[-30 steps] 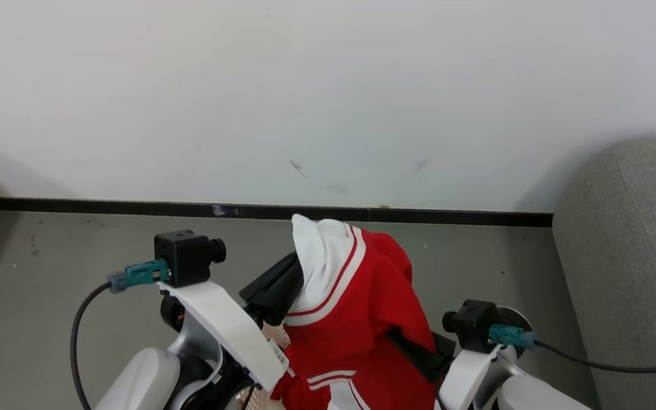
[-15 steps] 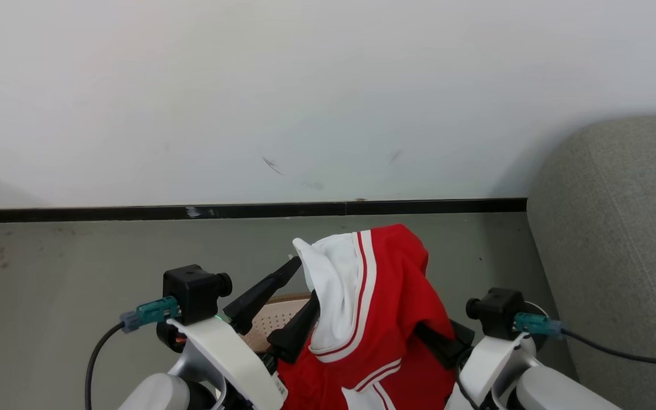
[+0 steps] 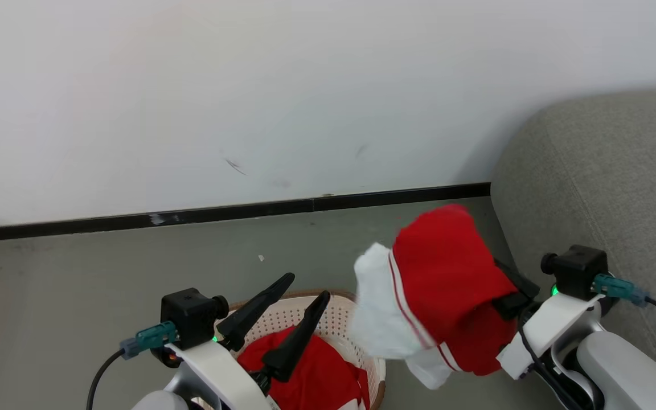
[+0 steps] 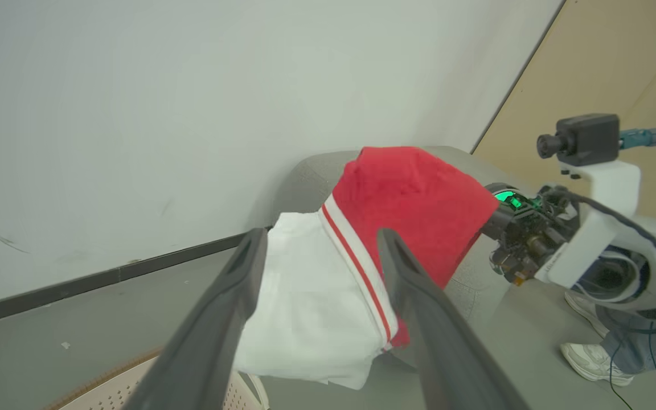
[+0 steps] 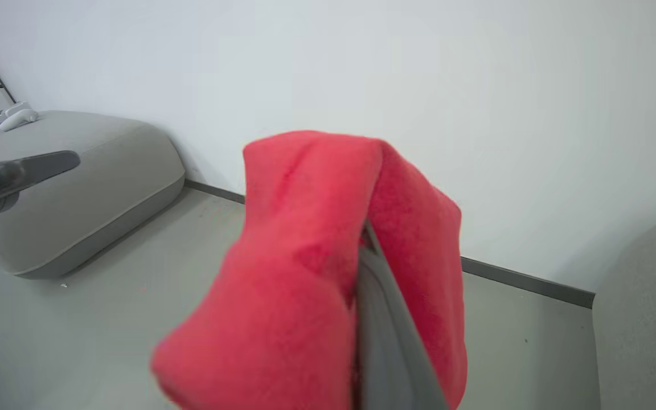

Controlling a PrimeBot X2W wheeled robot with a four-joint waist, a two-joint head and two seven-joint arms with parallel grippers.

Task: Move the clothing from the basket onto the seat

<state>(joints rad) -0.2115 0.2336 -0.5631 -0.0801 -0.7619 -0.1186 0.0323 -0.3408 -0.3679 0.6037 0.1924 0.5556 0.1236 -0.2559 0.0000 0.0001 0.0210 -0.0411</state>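
At the right end effector (image 5: 367, 239), the fingers were clamped on a garment (image 3: 447, 273). One dark finger showed in the right wrist view and the other was buried in the red folds. The garment hung in the air, clear of the floor (image 3: 77, 296), between the basket (image 3: 344, 327) and the seat (image 3: 601, 171). In the head view its long axis ran aslant. The rounded red end pointed up toward the seat's near corner, the white panel pointed down and left toward the basket, and thin red-white trim crossed between the two colours.

The left end effector (image 3: 305, 287) stood above the basket with its fingers apart and empty, tips aimed up that view toward the wall (image 3: 248, 85). Beneath them more red clothing (image 3: 316, 376) lay inside the basket, which stood on the floor.

From the right wrist view the garment read as plain red cloth wrapped over the finger. The left wrist view, looking out between its own fingers, caught the white panel and the trim side-on, and a green light (image 4: 510, 199) on the right arm. It also took in a tan panel (image 4: 618, 57) and, on the floor beyond that arm, a person's pale shoe (image 4: 590, 359). The right wrist view held a second grey cushion (image 5: 77, 171) at its left, with small white things on top too small to tell.

The floor was smooth grey. The wall was white and lightly scuffed, with a dark skirting strip (image 3: 191, 216) along its foot.
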